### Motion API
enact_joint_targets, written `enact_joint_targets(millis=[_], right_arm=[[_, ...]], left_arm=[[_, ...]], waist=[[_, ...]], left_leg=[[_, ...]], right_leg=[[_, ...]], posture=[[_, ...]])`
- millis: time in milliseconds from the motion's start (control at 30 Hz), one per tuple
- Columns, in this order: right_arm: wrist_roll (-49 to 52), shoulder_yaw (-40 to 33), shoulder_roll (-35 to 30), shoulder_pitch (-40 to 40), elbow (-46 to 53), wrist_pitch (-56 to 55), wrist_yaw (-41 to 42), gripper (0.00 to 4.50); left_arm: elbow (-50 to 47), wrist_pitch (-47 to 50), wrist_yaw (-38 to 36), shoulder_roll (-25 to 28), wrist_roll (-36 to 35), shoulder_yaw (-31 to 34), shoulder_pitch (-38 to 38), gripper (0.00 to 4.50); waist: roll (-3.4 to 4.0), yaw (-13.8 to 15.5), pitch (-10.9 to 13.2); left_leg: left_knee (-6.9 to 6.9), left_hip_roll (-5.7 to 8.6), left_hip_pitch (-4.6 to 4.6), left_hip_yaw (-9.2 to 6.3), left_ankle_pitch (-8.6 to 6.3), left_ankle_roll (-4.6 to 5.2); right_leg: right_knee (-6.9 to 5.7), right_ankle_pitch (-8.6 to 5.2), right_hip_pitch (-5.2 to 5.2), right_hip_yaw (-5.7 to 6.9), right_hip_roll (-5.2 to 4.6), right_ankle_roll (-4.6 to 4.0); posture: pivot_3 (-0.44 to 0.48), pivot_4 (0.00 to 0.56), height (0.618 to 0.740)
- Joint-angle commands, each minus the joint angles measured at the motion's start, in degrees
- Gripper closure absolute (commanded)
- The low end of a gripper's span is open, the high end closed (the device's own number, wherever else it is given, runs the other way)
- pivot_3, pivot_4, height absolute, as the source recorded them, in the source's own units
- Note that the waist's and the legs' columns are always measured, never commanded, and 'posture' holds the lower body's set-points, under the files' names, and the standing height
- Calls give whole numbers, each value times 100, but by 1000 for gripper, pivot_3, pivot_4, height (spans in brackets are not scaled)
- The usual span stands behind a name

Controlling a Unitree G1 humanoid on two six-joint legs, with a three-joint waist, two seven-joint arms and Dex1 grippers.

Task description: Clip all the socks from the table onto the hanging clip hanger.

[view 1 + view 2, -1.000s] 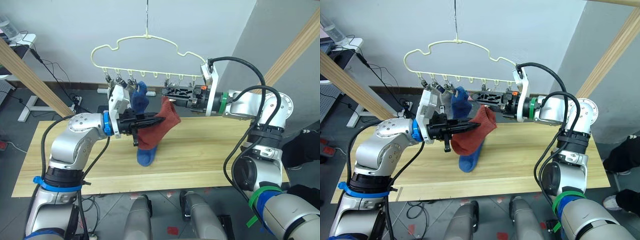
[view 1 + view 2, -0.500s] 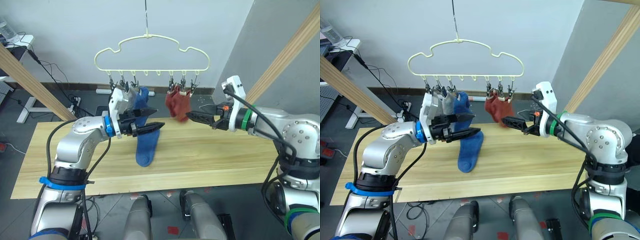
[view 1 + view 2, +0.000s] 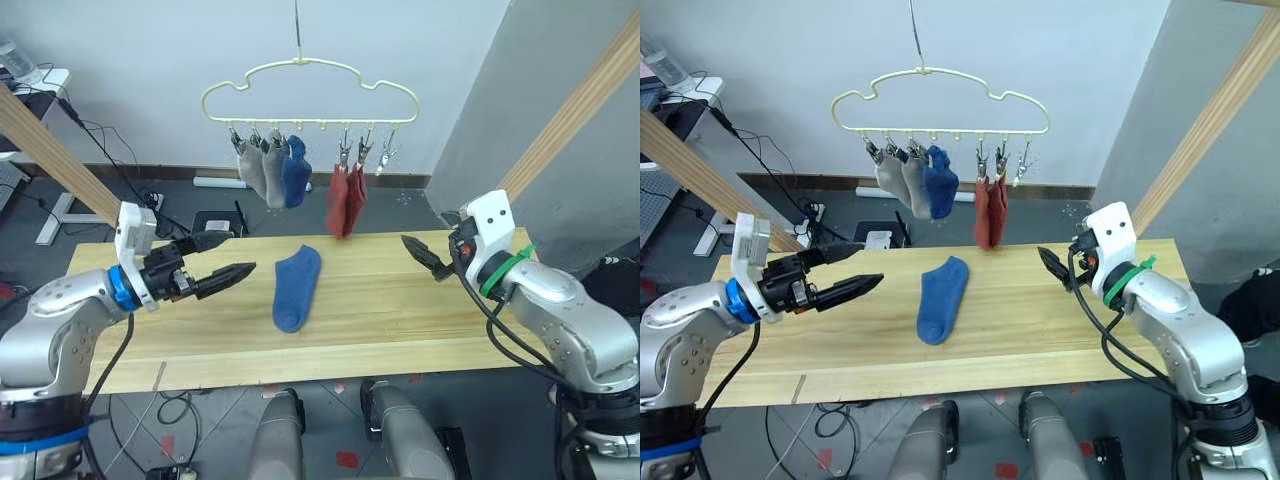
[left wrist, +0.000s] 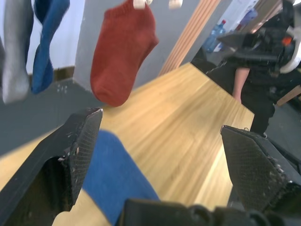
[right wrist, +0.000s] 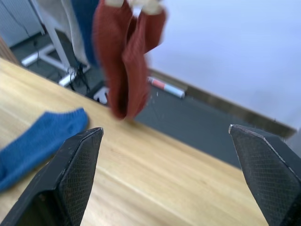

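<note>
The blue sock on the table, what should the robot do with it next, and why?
Probably the left gripper should move over to the blue sock and pinch it. That sock is the last one lying on the table, while five others already hang from the clip hanger. The gripper is open, holds nothing and points toward the sock.

Soft knit blue sock (image 3: 296, 286) lies on matt grained wooden table (image 3: 400, 310).

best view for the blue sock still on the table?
Left eye view: the whole blue sock lies flat on the table, nothing covering it. Right eye view shows it equally whole. Both wrist views catch just one end.
</note>
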State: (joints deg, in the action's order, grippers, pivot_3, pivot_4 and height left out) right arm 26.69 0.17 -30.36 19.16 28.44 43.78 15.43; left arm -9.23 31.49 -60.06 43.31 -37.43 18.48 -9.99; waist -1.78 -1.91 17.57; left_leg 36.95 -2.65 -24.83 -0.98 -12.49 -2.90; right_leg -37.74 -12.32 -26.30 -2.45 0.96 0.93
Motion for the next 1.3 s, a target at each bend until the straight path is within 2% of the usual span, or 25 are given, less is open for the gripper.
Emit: enact_joint_targets(millis=[33,200,467,567,633,1300], right_arm=[[-443,83,16,4,68,-443,-14,0],[-719,68,233,-19,29,-571,-150,0],[-1030,103,606,-186,172,-449,-348,0],[-1129,84,634,-113,64,-478,-332,0],[-1135,14,684,-43,0,-433,-370,0],[-1373,-30,934,111,-45,-196,-508,0]], left_arm=[[-260,-210,501,-153,70,289,141,27],[-525,-182,917,-206,115,388,430,27],[-611,-517,1613,-188,786,364,877,27],[-517,-835,1458,-202,911,239,950,27],[-518,-758,1355,-244,709,264,945,27],[-561,-809,1214,-229,518,345,932,27]], waist=[[0,11,0],[0,31,0],[0,31,0],[0,31,0],[0,30,0],[0,30,0]], left_leg=[[2,0,0,0,0,0],[1,0,3,-2,1,-1],[-6,0,3,-1,0,-2],[-4,0,3,0,1,-2],[-3,0,3,0,1,-2],[-5,0,3,1,0,-2]], right_leg=[[0,1,0,-1,-1,1],[-1,1,4,2,0,3],[1,0,1,0,-1,0],[-1,0,1,-1,-1,1],[-1,0,2,0,-1,1],[-1,-1,1,0,-1,0]], posture=[[17,323,740],[35,316,740],[40,310,740],[36,311,740],[31,312,740],[35,315,740]])
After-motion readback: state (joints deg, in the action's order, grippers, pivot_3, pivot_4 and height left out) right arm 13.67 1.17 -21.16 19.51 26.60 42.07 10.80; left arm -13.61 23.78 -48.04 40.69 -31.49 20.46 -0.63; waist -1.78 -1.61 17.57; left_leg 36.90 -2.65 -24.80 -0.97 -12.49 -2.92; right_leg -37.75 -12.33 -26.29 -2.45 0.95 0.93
